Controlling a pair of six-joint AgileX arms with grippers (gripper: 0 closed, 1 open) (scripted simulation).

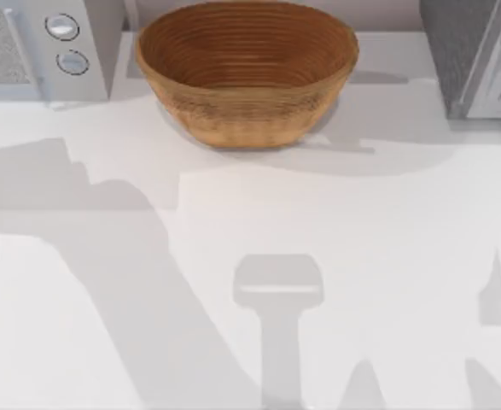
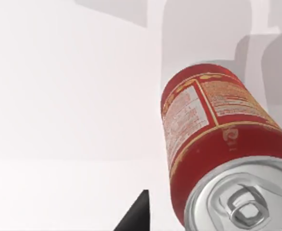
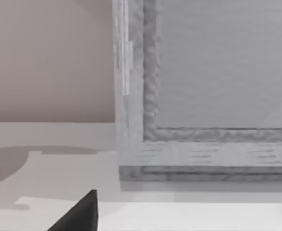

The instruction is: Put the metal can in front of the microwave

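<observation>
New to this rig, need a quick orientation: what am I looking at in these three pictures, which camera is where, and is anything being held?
This is a rendered simulation of two AgileX arms at a white table. One picture looks down at a slant from above; the other two come from cameras on each arm's wrist.

From above you see the microwave at the far left with two round knobs, a wicker basket in the middle, and another grey appliance at the far right.

The left wrist view shows the metal can very close, standing on the table, with one dark finger of the left hand beside it. Whether the hand grips it cannot be told.

The right wrist view faces the grey appliance, with one finger of the right hand visible.
</observation>
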